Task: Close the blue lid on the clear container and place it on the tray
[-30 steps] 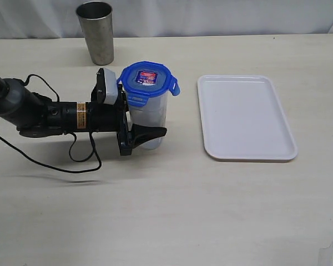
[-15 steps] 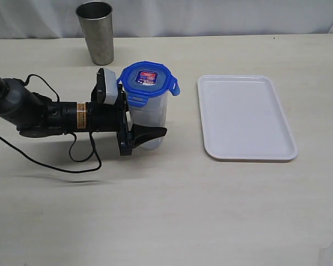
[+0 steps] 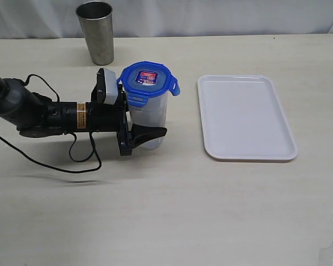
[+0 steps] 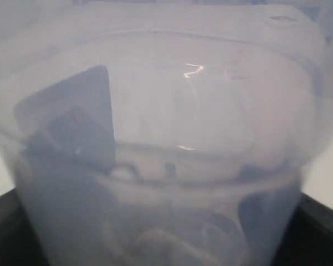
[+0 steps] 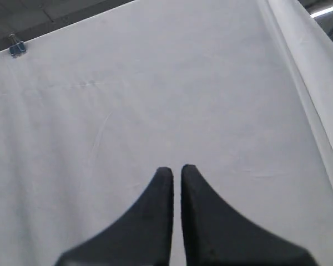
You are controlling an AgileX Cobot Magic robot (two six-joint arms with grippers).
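The clear container [image 3: 150,115] stands upright on the table, left of the tray [image 3: 245,116], which has nothing on it. The blue lid [image 3: 148,79] sits on the container's mouth, sticker up, with one tab jutting out toward the tray. My left gripper [image 3: 155,119] reaches in from the left, with its jaws closed round the container's lower body. The near finger [image 3: 151,133] lies against the front wall and the far one is hidden behind. The container [image 4: 166,138] fills the left wrist view. My right gripper [image 5: 177,172] is shut on nothing and faces a white curtain.
A grey steel cup [image 3: 96,33] stands at the back left, behind my left arm. A black cable [image 3: 72,160] loops on the table beneath that arm. A white curtain hangs along the table's far edge.
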